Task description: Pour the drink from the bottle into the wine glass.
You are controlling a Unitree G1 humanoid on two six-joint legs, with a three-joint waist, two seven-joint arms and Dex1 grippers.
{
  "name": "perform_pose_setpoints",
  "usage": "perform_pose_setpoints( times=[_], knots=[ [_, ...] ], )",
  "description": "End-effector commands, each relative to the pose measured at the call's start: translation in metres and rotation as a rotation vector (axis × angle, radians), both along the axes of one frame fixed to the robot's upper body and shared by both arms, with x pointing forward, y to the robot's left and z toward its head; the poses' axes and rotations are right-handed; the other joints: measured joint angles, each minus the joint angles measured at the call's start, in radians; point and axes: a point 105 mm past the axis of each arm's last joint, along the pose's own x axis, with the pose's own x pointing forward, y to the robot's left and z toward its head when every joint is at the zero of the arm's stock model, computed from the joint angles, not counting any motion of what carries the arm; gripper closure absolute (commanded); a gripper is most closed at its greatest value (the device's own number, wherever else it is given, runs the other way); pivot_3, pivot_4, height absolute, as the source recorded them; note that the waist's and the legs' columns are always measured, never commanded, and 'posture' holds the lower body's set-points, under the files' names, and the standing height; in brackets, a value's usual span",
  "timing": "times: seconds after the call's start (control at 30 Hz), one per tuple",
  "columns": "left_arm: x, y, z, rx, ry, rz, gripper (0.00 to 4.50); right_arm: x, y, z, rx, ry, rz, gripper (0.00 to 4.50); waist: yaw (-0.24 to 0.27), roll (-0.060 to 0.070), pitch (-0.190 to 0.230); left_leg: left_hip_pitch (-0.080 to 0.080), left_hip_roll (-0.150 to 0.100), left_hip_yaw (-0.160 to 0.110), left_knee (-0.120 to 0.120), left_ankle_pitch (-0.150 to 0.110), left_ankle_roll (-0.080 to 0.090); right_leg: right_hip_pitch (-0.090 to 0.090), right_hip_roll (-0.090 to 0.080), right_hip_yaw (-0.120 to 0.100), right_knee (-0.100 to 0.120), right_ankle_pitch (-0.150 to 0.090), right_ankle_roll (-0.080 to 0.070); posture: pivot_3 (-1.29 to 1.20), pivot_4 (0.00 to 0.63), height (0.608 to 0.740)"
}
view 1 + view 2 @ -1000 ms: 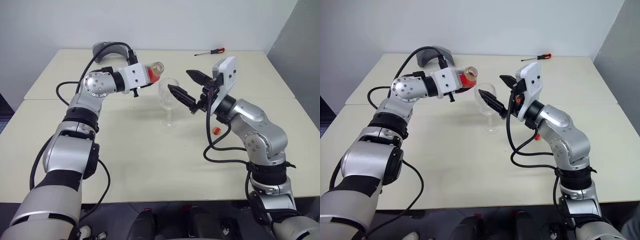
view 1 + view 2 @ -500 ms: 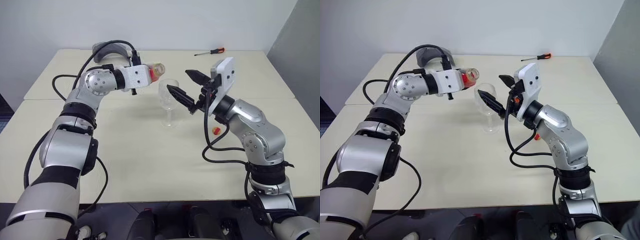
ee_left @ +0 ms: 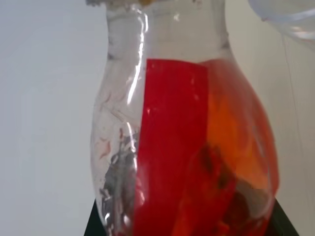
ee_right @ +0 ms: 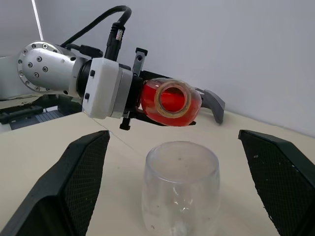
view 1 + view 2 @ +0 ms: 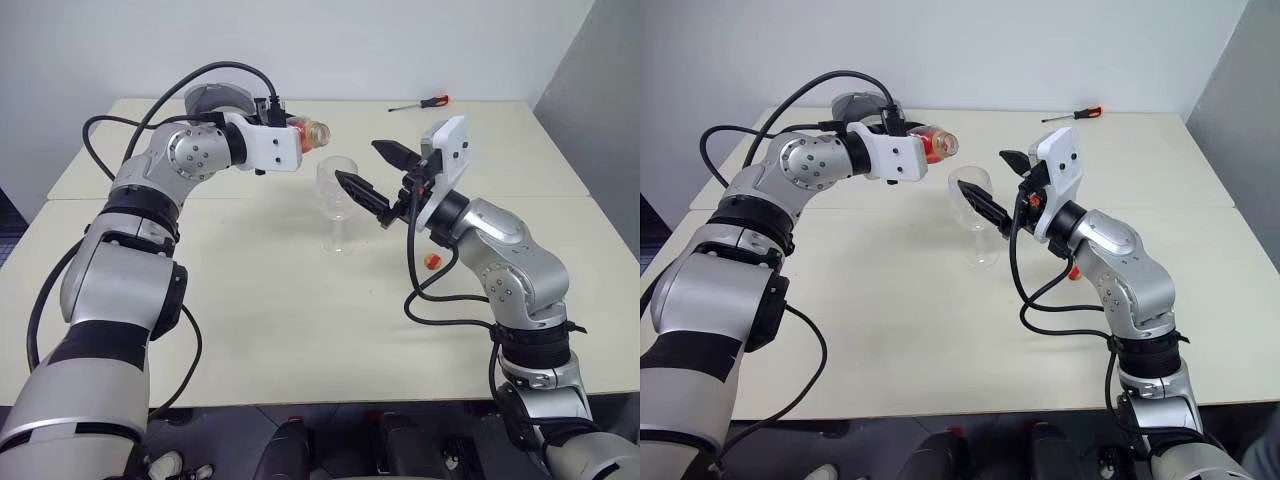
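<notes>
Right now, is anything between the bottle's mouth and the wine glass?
Nothing visible. The bottle, tipped in the left claw, has its open mouth above and behind the wine glass, with only air between. The open right claw flanks the bowl without covering the rim.

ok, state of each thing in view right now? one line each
small clear plastic bottle: uncapped, tipped about level, mouth toward the glass, red label round it
clear stemmed wine glass: upright on the table, looks empty
left gripper: shut on the bottle
right gripper: open, fingers either side of the glass bowl, not gripping
small red-and-yellow cap: off, lying on the table
screwdriver: lying at the far edge
</notes>
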Motion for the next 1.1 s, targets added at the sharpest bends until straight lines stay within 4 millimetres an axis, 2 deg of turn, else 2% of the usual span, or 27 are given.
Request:
perform_pose_setpoints(
  times=[0.03, 0.3, 0.77, 1.1],
  knots=[
    [-0.003, 0.000, 0.029, -0.001, -0.100, -0.006, 3.26, -0.006, 0.002, 0.015, 0.007, -0.070, 0.014, 0.00, 0.000, 0.000, 0.000, 0.000, 0.000, 0.000, 0.000, 0.000, 0.000, 0.000, 0.000, 0.000, 0.000, 0.000, 0.000, 0.00, 0.150, 0.740],
    [-0.002, 0.000, 0.034, 0.028, -0.132, 0.005, 3.26, -0.007, 0.000, 0.013, -0.004, -0.072, 0.017, 0.00, 0.000, 0.000, 0.000, 0.000, 0.000, 0.000, 0.000, 0.000, 0.000, 0.000, 0.000, 0.000, 0.000, 0.000, 0.000, 0.00, 0.150, 0.740],
    [-0.001, 0.004, 0.045, 0.071, -0.180, 0.030, 3.26, -0.011, -0.017, -0.014, -0.067, -0.021, -0.003, 0.00, 0.000, 0.000, 0.000, 0.000, 0.000, 0.001, 0.000, 0.000, 0.000, -0.001, 0.000, 0.000, 0.001, 0.000, 0.000, 0.00, 0.150, 0.740],
    [-0.002, 0.002, 0.052, 0.145, -0.248, 0.021, 3.26, -0.017, -0.021, -0.019, -0.080, -0.017, -0.011, 0.00, 0.000, 0.000, 0.000, 0.000, 0.000, 0.002, 0.001, 0.000, 0.000, -0.002, 0.000, 0.001, 0.002, 0.000, 0.000, 0.00, 0.150, 0.740]
  ],
)
